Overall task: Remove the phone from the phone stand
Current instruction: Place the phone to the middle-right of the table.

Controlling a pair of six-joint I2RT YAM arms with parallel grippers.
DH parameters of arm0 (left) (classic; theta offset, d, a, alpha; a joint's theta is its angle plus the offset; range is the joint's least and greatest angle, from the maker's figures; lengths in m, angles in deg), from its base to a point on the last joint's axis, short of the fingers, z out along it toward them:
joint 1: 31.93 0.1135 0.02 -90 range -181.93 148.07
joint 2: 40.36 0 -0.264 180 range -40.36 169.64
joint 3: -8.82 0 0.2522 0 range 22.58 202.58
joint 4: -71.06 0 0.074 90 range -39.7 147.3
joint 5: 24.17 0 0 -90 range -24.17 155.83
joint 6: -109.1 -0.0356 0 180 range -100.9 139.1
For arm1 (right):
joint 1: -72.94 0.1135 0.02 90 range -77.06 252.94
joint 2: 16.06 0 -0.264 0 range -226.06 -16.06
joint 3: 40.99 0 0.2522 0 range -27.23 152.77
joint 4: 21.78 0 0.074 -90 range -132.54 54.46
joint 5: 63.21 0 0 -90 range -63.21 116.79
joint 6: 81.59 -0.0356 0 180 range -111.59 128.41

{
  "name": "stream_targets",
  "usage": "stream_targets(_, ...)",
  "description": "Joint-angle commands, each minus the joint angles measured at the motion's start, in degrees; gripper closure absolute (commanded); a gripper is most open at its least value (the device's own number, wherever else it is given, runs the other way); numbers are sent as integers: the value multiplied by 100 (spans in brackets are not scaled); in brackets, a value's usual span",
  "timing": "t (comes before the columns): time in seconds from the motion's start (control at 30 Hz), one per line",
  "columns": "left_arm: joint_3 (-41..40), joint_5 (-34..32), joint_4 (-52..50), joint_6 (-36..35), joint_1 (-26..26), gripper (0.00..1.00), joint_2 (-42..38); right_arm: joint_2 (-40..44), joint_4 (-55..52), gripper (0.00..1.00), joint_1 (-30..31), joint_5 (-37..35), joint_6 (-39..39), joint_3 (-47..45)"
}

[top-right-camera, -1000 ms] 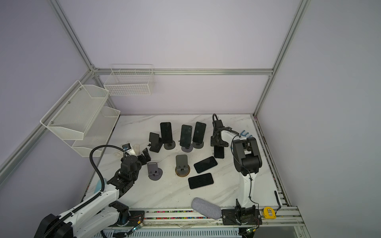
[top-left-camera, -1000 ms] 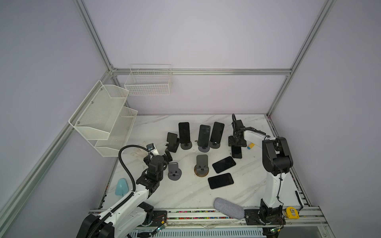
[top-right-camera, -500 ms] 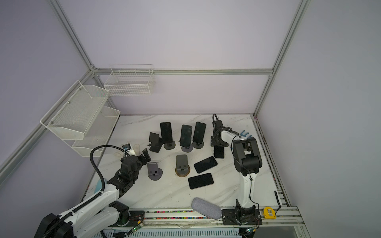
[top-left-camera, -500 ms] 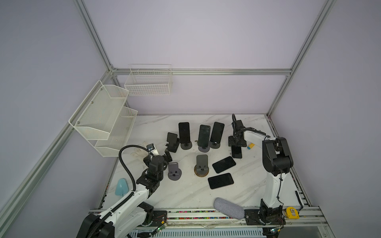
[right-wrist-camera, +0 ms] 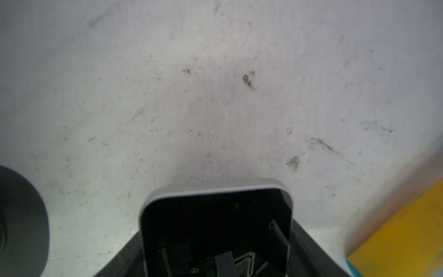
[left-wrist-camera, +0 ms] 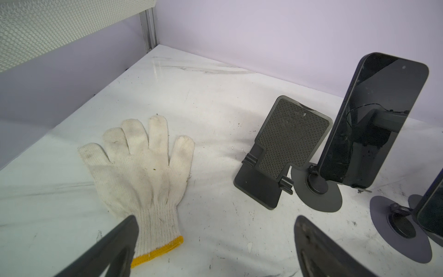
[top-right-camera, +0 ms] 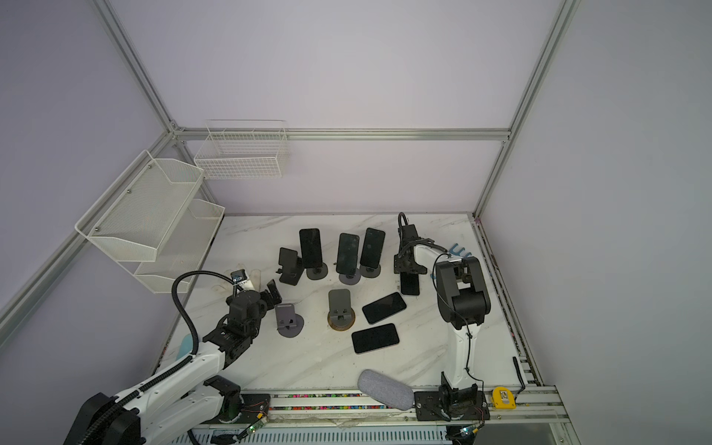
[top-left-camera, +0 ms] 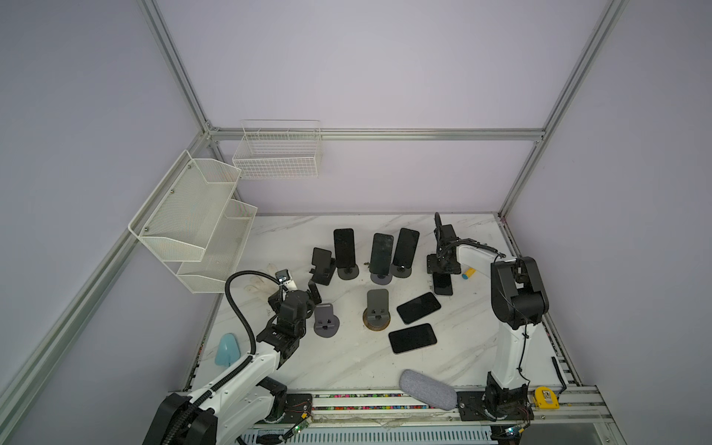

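Phone [top-left-camera: 442, 284] [top-right-camera: 409, 285], slim with a dark screen, is held flat in both top views by the right gripper [top-left-camera: 442, 271], which is pinched on its far end. It is off every stand, low over the marble table [top-left-camera: 346, 366] between the back row of stands and the right arm; whether it touches the table I cannot tell. Three more phones [top-left-camera: 343, 248] lean on stands in that row, and two flat phones [top-left-camera: 418, 307] lie nearer the front. Nothing has shifted since a second ago: the phone and both arms sit where they were. The right arm rises from its base, folds at the elbow and reaches back with its wrist pointing down. The left gripper [top-left-camera: 308, 294] hovers low beside an empty stand [top-left-camera: 325, 319].

In the left wrist view, the left fingers [left-wrist-camera: 112, 247] are spread wide and hold nothing. A white glove [left-wrist-camera: 143, 172] lies flat ahead, near a folding stand [left-wrist-camera: 287, 141].

In the right wrist view, the phone [right-wrist-camera: 215, 227] shows a pale grey rim around black glass, clamped between dark fingers [right-wrist-camera: 311, 254] close over the scuffed table, with a yellow block [right-wrist-camera: 407, 227] just beside it.
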Motion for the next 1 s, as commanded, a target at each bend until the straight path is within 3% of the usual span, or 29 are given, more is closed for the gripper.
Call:
stream_targets(0.0,-45,-126,242,88,-33,0,26,-462,-241,25,-16,3,154,-216)
stream_targets(0.9,85,-309,116,-106,-33,0,335,-593,-230,19,-10,271,312,-269)
stream_targets(0.97,145,-475,-142,130,-33,0,319,-603,-257,20,-14,258,285,-242)
